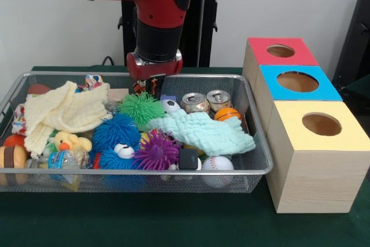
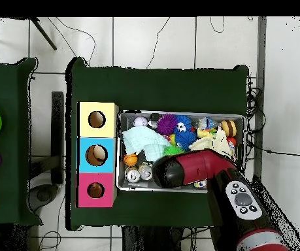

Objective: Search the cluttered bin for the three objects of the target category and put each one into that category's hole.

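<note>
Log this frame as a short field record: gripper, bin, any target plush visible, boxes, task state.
gripper: lowered into the far side of the bin, behind the green spiky ball; open or shut cannot be told
bin: wire mesh, crowded with cloths, spiky balls, cans, sports balls
plush visible: yellow duck near the front left, under the cream cloth
boxes: red-faced box farthest, then blue, yellow nearest
task state: duck not yet in the red hole

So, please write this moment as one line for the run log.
pincer: low in bin far side, state unclear | duck: in bin | red box hole: empty
</note>
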You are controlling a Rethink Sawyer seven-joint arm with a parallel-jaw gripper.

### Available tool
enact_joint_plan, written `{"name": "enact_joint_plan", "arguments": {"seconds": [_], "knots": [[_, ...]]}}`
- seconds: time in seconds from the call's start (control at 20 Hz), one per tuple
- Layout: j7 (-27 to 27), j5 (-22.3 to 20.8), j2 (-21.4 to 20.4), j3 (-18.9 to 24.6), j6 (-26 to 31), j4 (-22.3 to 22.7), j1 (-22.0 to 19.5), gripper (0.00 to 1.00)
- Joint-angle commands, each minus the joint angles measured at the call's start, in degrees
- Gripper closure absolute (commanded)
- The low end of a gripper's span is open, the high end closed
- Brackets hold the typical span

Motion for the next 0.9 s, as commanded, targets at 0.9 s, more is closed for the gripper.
{"name": "enact_joint_plan", "arguments": {"seconds": [0.9], "knots": [[-6.69,2.90,-4.75,7.23,11.26,-0.82,-0.19,1.00]]}}
